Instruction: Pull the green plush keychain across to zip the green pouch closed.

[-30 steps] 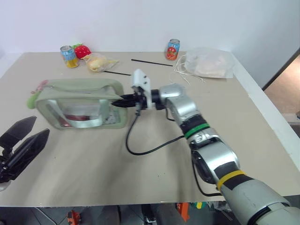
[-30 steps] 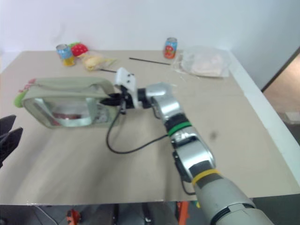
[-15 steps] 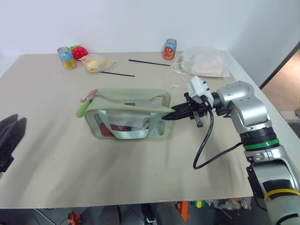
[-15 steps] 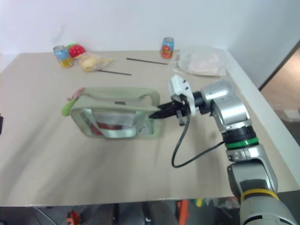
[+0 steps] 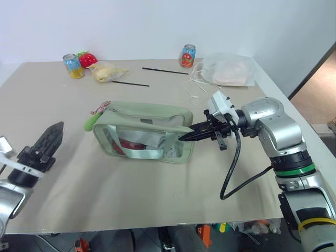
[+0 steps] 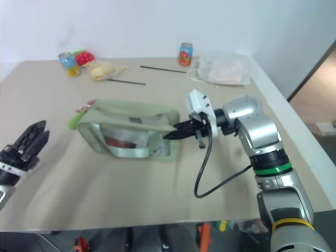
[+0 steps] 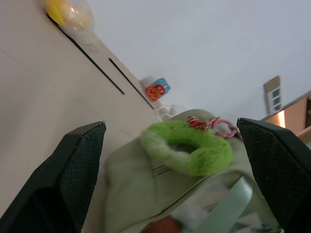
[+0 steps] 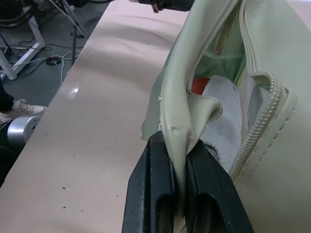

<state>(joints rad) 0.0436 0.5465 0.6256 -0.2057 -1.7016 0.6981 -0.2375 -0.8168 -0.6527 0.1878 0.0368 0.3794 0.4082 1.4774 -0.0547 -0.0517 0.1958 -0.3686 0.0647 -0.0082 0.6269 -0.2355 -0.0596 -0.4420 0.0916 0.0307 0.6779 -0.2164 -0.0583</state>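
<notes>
I stand at the near edge of a wide beige tabletop (image 5: 157, 199) whose far edge meets a plain pale wall; past the table's right side a brown floor shows.

Nearest me, at about eight o'clock on the table, my left gripper (image 5: 43, 147) hangs just over the surface with its two black fingers spread wide and nothing between them. In my left wrist view those fingers (image 7: 73, 179) stand far apart on either side of the small lime-green fuzzy plush keychain (image 7: 187, 150), well short of it and touching nothing.

At the table's centre lies the pale sage-green rectangular fabric pouch with clear side panels (image 5: 142, 134), a green strap handle draped across its near face. The plush keychain, with its red-and-white string, sits at the pouch's nine o'clock end. The top zipper gapes open at the three o'clock end, and grey and red contents show inside.

My right gripper (image 5: 190, 135) comes in from three o'clock, its fingers clenched tight on a fold of the pouch's fabric at that open end.

Farther off, at one o'clock, a white translucent plastic bag (image 5: 228, 71) lies beside a small red drink can (image 5: 186, 56). Two thin black sticks (image 5: 164, 70) lie near twelve. At eleven o'clock stand a blue-and-yellow drink can (image 5: 70, 65), a red strawberry-like plush toy (image 5: 88, 59) and a clear wrapped yellow item (image 5: 107, 72).
</notes>
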